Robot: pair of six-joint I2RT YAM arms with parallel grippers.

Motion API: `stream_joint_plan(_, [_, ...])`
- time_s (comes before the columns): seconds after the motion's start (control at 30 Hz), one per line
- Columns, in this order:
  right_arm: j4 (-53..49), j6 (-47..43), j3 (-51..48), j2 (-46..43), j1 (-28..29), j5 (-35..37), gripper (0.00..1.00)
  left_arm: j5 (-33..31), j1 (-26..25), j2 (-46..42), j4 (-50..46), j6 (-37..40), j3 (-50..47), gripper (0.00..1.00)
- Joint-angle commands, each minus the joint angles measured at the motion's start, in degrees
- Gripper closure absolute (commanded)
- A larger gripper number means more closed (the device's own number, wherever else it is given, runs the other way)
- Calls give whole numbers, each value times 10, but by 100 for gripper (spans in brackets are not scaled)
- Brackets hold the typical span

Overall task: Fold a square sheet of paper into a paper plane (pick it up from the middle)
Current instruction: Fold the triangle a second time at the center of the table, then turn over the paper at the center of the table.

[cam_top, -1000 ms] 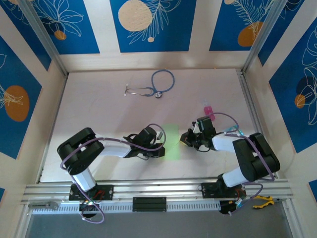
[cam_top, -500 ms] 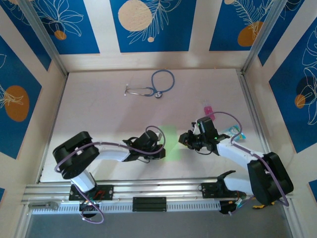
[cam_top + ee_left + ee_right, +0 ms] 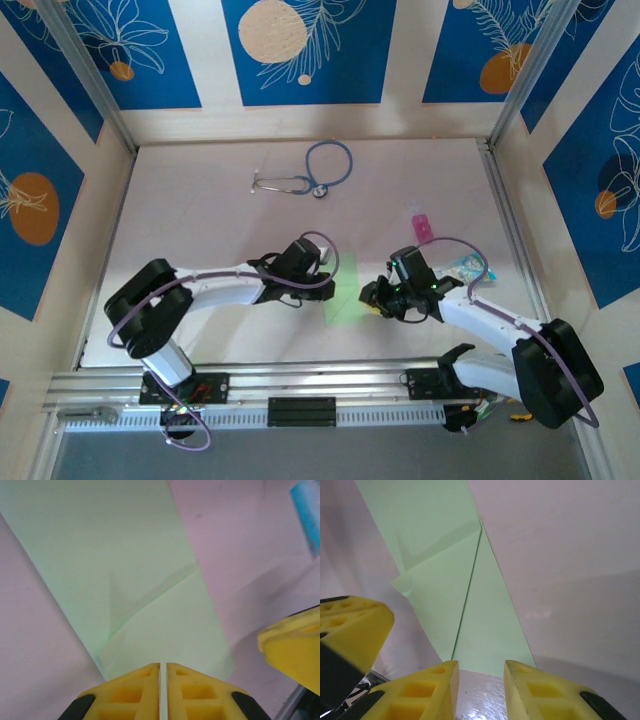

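The square sheet of paper (image 3: 345,290) is pale green and folded into a long strip with slanted flaps, lying flat on the table between both grippers. My left gripper (image 3: 328,282) sits at its left edge. In the left wrist view its yellow fingertips (image 3: 162,666) meet with only a hairline slit, over the near edge of the paper (image 3: 125,570). My right gripper (image 3: 373,297) is at the paper's right side. In the right wrist view it (image 3: 481,669) stands open, with bare table between the fingers and the end of the paper (image 3: 485,620) just ahead.
A teal-and-white packet (image 3: 468,268) and a small pink block (image 3: 421,226) lie behind the right arm. A stethoscope (image 3: 310,175) rests at the back. Panel walls enclose the table on three sides. Each gripper's yellow finger shows in the other's wrist view.
The right arm has stretched out and its gripper has risen slightly and shifted toward the near edge of the table, its jaws opening. The left gripper has shifted slightly up and away, and its jaws have eased by a hairline.
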Motion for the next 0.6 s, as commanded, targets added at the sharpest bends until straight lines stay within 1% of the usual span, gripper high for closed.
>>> stream_joint_plan(0.0, [-28,24,-1,13,12,3,71,16,11,18,-26,31,17,88])
stream_joint_plan(0.23, [-31,35,4,31,31,10,70,16,15,42,-33,44,29,88])
stream_joint_plan(0.57, [-31,20,26,73,43,1,71,16,16,54,-25,40,7,90])
